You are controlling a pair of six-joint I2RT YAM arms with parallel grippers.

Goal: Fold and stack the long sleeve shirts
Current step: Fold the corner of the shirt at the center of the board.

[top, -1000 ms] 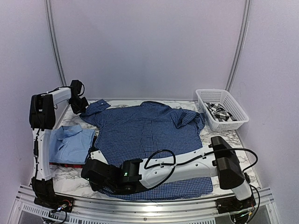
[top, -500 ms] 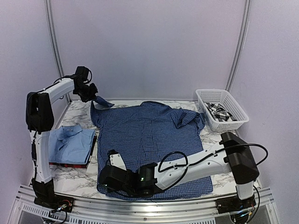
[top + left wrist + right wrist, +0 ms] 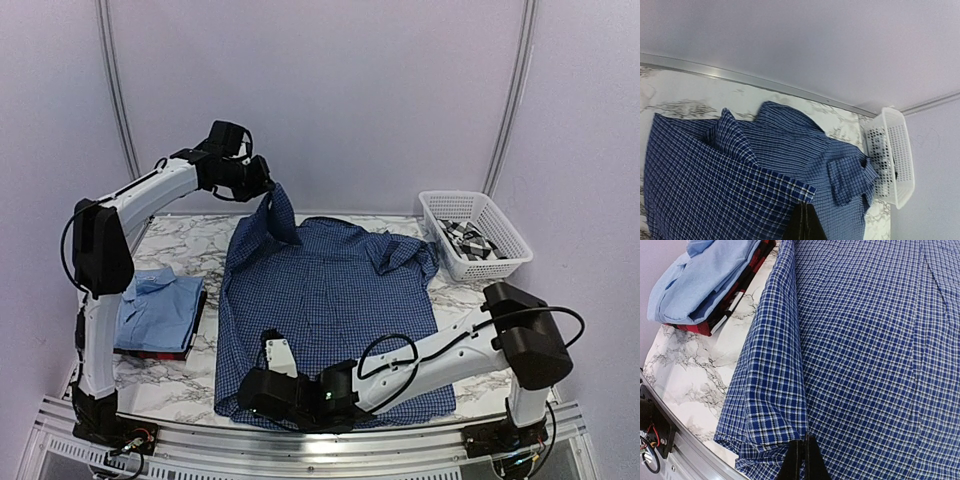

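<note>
Navy checked shirt (image 3: pixel 330 300) spread on the marble bench (image 3: pixel 190 240), left gripper (image 3: pixel 263 186) pinched shut on its far-left corner, held high, right gripper (image 3: pixel 802 452) clamped on the near-left hem, light blue shirt (image 3: pixel 160 305) folded atop dark red shirt (image 3: pixel 695 329) at left, white basket (image 3: pixel 492 266) far right holding black-and-white checked shirt (image 3: pixel 468 240)

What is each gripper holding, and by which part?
Both hold the navy checked shirt: the left gripper pinches its raised far-left corner; the right gripper pinches the folded side edge near the hem.
</note>
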